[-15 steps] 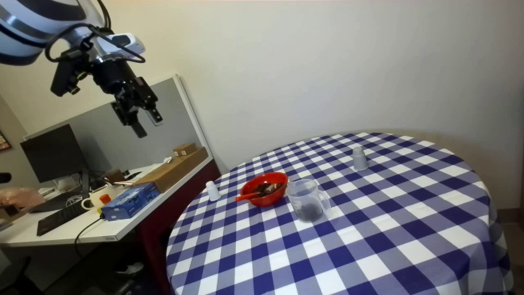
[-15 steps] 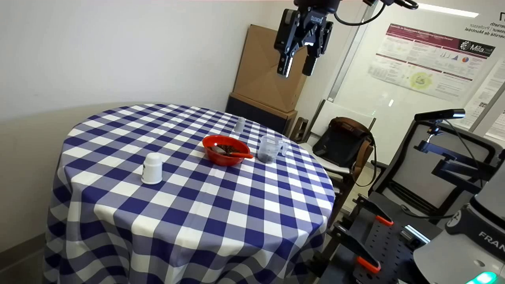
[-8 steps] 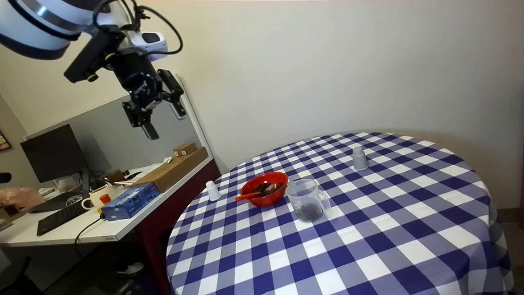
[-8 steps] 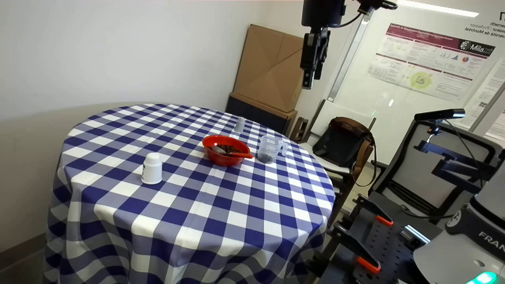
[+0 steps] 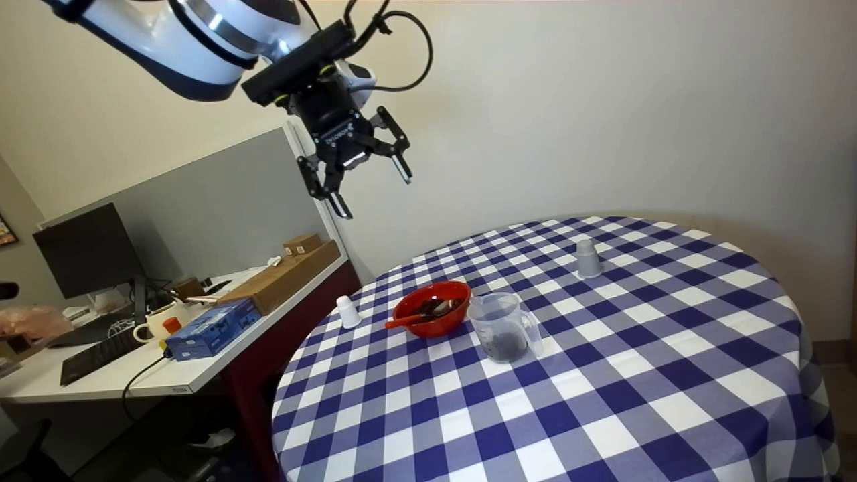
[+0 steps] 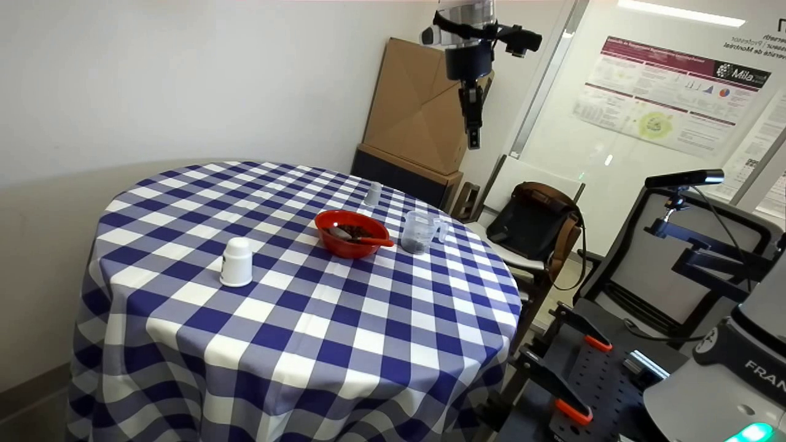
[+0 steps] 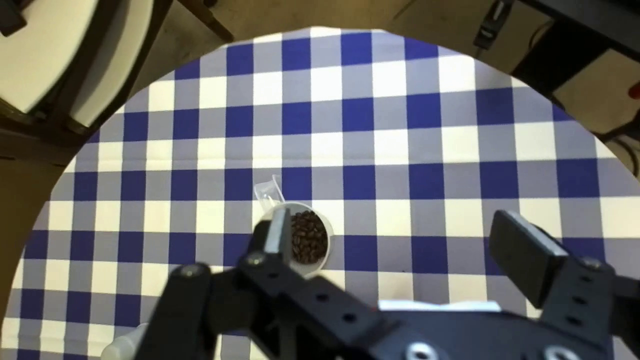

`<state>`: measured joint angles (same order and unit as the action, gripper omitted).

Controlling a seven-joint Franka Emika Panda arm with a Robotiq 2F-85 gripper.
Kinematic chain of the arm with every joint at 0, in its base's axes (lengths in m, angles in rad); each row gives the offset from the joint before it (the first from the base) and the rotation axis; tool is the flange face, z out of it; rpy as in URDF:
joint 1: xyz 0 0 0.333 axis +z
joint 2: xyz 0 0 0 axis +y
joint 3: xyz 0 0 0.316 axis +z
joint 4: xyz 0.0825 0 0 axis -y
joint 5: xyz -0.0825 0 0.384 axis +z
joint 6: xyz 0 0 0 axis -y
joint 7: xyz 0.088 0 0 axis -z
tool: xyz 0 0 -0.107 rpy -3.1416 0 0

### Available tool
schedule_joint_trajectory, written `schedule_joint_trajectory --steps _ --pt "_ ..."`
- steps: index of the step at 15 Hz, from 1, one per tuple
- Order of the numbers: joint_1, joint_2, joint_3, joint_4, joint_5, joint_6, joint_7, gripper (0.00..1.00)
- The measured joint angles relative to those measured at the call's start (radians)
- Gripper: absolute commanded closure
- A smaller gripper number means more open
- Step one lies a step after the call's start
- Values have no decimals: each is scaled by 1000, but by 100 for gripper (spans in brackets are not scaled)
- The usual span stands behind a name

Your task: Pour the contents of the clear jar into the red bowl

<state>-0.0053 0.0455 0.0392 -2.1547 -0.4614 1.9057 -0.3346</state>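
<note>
The clear jar [image 5: 492, 316] is a handled transparent cup, upright on the checked tablecloth with dark beans in it. It also shows in an exterior view [image 6: 417, 222] and in the wrist view [image 7: 304, 268], partly hidden behind a finger. The red bowl [image 5: 442, 327] stands close beside the jar, with dark contents and a red-handled spoon [image 5: 402, 322]. The bowl also shows in an exterior view [image 6: 344, 248] but is hidden or out of the wrist view. My gripper [image 5: 373, 189] is open and empty, well above the table; it is seen edge-on in an exterior view [image 6: 473, 138].
Small pale upturned cups stand on the table [image 5: 348, 312] [image 5: 588, 260]; they also show in an exterior view [image 6: 237, 264] [image 6: 373, 194]. A desk [image 5: 154, 378] with boxes adjoins the table. A chair with a bag [image 6: 534, 224] stands beyond the edge.
My gripper has moved over toward the table, rightward in an exterior view, and the wrist has turned so the fingers now look spread there. The jar, bowl and cups have not moved.
</note>
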Motion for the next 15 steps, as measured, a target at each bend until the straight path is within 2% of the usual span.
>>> schedule_joint_trajectory --steps 4,8,11,15 --pt "-16 162 -35 134 -96 -85 -133 0" --pt "-27 276 -49 229 -168 -119 -216 0" --pt "-40 319 -52 252 -193 -113 -243 0" --pt "-73 341 -53 216 -192 -48 -254 0"
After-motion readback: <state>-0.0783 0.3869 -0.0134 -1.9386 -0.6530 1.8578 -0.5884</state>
